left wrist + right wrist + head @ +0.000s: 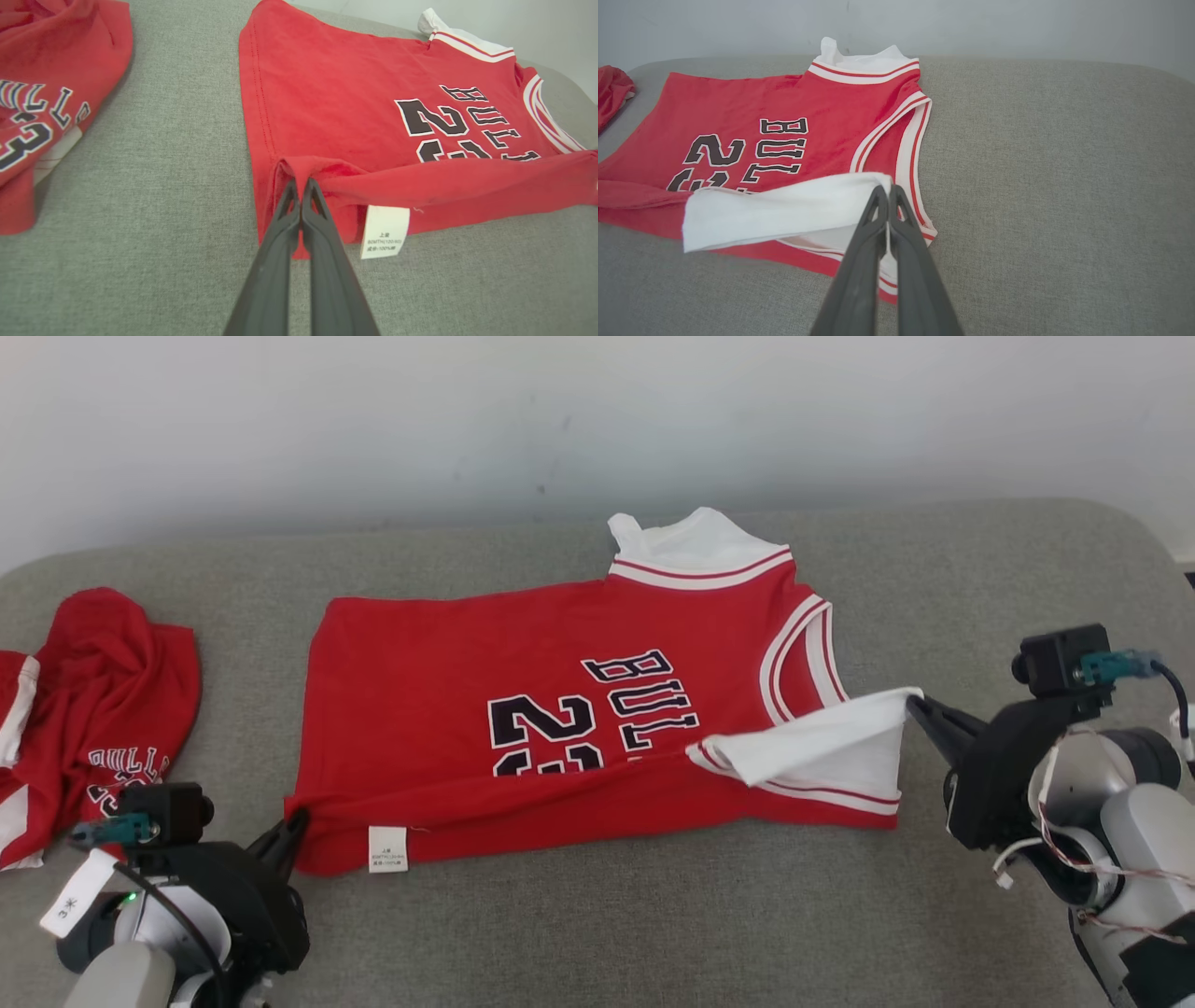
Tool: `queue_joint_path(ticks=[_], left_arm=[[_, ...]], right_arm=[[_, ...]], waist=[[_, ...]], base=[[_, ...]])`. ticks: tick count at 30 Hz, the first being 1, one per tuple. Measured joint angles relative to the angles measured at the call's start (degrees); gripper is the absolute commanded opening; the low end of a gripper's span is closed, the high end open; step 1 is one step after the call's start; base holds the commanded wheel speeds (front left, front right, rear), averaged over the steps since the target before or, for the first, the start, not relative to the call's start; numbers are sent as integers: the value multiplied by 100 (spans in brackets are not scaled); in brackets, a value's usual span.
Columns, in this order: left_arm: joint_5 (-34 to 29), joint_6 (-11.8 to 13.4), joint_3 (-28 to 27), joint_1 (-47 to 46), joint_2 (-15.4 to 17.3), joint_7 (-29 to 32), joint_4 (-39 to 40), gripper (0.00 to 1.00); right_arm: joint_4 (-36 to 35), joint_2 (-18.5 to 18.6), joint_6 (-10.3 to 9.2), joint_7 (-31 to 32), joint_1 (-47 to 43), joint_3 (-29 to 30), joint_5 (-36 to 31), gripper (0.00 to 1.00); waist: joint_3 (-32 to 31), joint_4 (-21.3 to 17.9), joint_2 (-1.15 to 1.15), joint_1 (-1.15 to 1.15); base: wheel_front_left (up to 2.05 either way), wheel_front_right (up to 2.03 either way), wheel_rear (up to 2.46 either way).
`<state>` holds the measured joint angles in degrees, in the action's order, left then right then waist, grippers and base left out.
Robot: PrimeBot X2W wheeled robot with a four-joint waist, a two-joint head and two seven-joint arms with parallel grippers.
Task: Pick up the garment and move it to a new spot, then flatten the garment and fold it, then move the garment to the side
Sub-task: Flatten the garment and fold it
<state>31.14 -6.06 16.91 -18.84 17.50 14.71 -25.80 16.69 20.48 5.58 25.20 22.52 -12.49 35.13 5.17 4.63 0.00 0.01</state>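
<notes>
Grey cushion (pixel 934 616), red jersey (pixel 448 681) partly folded, left tool (pixel 297 821) pinching hem, right tool (pixel 915 705) pinching shoulder.

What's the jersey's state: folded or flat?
Mid-fold: jersey lies spread, near edge turned over its front, pinched by left fingers and right fingers.

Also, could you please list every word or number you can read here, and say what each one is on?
"BULL", rest folded under: spread jersey.
"2" plus a half-covered digit: same jersey.
"ULLS" and "3", cut off by the frame: crumpled jersey.
"80MTH(120/60)" and "100%": care label; its other characters are too small.
"3米": white paper tag, lower left of the head view.
</notes>
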Motion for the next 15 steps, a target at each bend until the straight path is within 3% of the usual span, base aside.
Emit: queue_joint_path(ticks=[8, 9, 10, 15], left_arm=[[8, -4, 31, -406, -44, -19, -198, 0], [7, -4, 56, -459, -83, -19, -257, 20], [7, -4, 54, -494, -107, -26, -308, 100], [-60, -2, 64, -765, -171, -145, -479, 100]], right_arm=[[466, -148, 9, -149, 560, -152, -138, 0], [575, -181, 48, -209, 712, -207, -169, 0], [633, -201, 48, -234, 790, -225, -200, 0], [1020, -294, 48, -421, 1154, -291, -325, 0]], waist=[[291, -46, 0, 0], [366, -46, 0, 0], [403, -44, 0, 0], [557, 1, 0, 0]], base=[[0, 0, 0], [0, 0, 0], [0, 0, 0], [0, 0, 0]])
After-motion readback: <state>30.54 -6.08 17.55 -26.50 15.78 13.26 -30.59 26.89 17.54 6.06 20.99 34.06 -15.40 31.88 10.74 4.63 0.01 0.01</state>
